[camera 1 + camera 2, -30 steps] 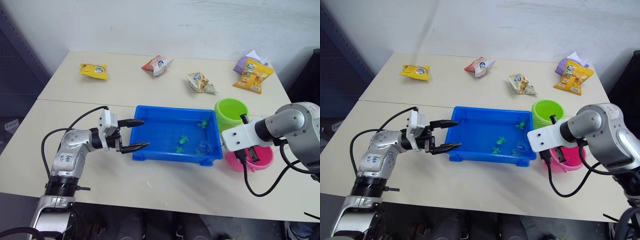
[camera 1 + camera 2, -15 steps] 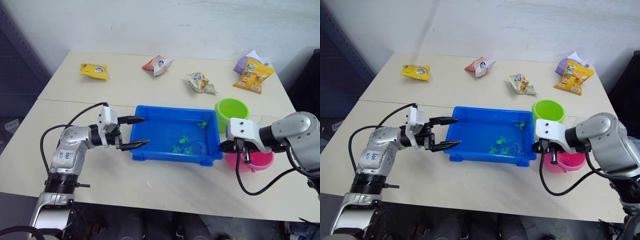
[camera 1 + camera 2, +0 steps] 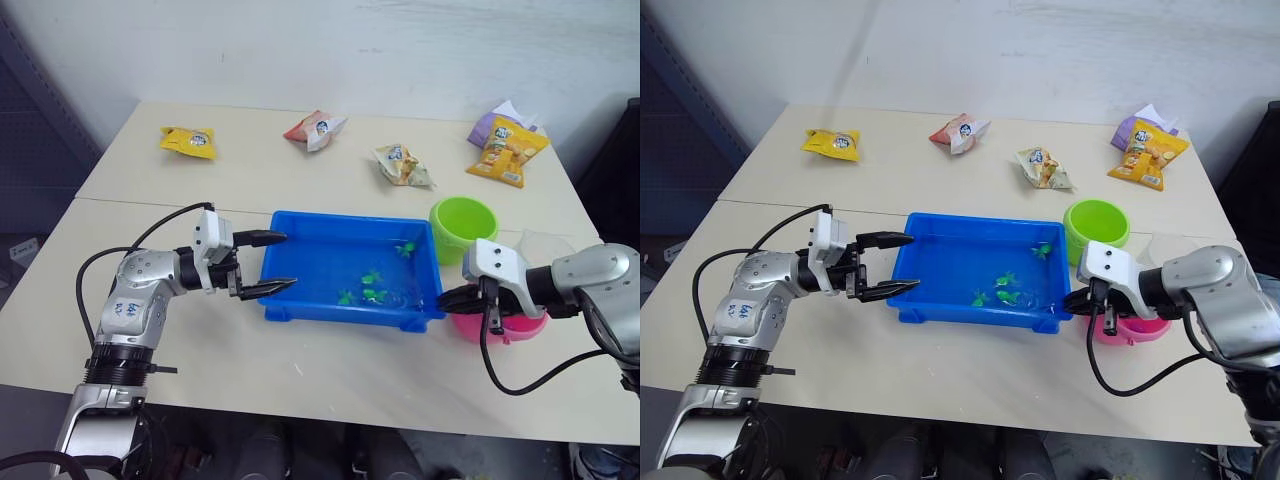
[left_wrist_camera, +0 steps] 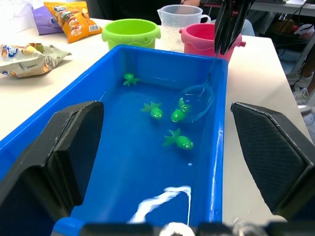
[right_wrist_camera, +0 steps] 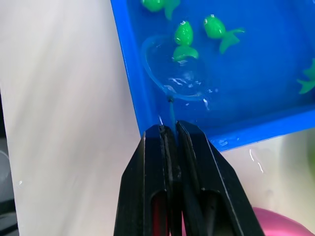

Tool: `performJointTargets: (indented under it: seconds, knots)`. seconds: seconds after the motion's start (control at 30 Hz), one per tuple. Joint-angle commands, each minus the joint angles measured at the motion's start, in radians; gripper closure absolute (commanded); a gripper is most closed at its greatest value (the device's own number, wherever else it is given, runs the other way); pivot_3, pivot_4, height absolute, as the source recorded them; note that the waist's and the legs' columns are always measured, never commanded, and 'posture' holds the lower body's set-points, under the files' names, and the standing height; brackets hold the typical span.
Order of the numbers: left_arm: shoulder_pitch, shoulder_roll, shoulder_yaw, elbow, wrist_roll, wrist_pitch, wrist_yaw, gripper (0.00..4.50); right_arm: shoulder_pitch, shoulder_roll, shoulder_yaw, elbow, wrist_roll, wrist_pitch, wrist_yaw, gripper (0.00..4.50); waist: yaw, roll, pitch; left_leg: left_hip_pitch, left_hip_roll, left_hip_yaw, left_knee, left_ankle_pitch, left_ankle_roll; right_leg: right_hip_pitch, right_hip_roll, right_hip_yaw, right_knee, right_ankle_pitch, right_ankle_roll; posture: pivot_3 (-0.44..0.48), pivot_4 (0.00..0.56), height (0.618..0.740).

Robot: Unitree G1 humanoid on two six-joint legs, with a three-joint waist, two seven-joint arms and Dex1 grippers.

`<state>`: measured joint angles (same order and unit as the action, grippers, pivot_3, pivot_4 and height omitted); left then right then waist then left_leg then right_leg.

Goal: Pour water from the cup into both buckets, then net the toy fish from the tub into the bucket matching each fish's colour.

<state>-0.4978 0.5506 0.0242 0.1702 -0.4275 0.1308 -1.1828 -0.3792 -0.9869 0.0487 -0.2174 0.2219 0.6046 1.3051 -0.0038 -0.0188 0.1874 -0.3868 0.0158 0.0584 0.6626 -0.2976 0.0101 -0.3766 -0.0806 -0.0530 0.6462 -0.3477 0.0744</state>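
The blue tub [image 3: 340,218] holds water and four green toy fish [image 4: 181,141] near its right end. My right gripper [image 5: 167,131] is shut on the net's thin handle, just off the tub's right front corner. The net hoop [image 4: 197,101] is dipped in the water beside two of the fish. The green bucket [image 3: 463,225] and pink bucket [image 3: 512,326] stand right of the tub, and the clear cup [image 4: 179,19] is behind the pink one. My left gripper [image 3: 286,262] is open and holds nothing, its fingers reaching along the tub's left end.
Several snack bags lie along the back of the table: yellow [image 3: 188,141], red and white [image 3: 315,128], pale [image 3: 402,165], orange [image 3: 510,150]. A seam [image 3: 150,203] runs where two tabletops meet. Bare tabletop lies in front of the tub.
My right gripper swung from pointing down over the pink bucket to pointing at the tub, and the net hoop stayed in the water. The green fish drifted. The left arm barely moved.
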Motion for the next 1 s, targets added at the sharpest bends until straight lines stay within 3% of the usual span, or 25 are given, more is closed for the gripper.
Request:
performJointTargets:
  seconds: [0.03,0.3,0.53,1.0]
  knots:
    - [-0.015,0.008,0.012,-0.017,-0.004,-0.004,-0.002,0.04,0.012,0.010,-0.055,0.015,0.042,-0.068,-0.008,4.50,0.000,0.000,0.000,0.000,0.000,0.000,0.000,0.000,0.000,0.000,0.000,0.000,0.000,0.000,0.000,0.000,0.150,0.738]
    - [-0.016,0.006,0.013,-0.014,-0.004,-0.007,0.001,0.04,0.037,-0.004,-0.032,0.047,0.015,-0.154,-0.035,4.50,0.001,0.000,0.000,0.000,0.000,0.000,0.000,0.000,0.000,0.000,0.000,0.000,0.000,0.000,0.000,0.000,0.150,0.738]
    - [-0.018,0.009,0.015,-0.008,-0.003,-0.008,0.001,0.04,-0.008,0.015,0.013,0.030,0.000,-0.076,-0.093,4.50,-0.001,0.000,0.000,0.000,0.000,0.000,0.000,0.000,0.000,0.000,0.000,0.000,0.000,0.000,0.000,0.000,0.150,0.738]
    - [-0.007,0.033,0.029,0.034,0.005,-0.029,-0.008,0.04,-0.098,0.173,0.115,-0.006,-0.016,-0.002,-0.236,4.50,0.000,0.000,0.000,0.000,0.000,0.000,0.000,0.000,0.000,0.000,0.000,0.000,0.000,0.000,0.000,0.000,0.150,0.738]
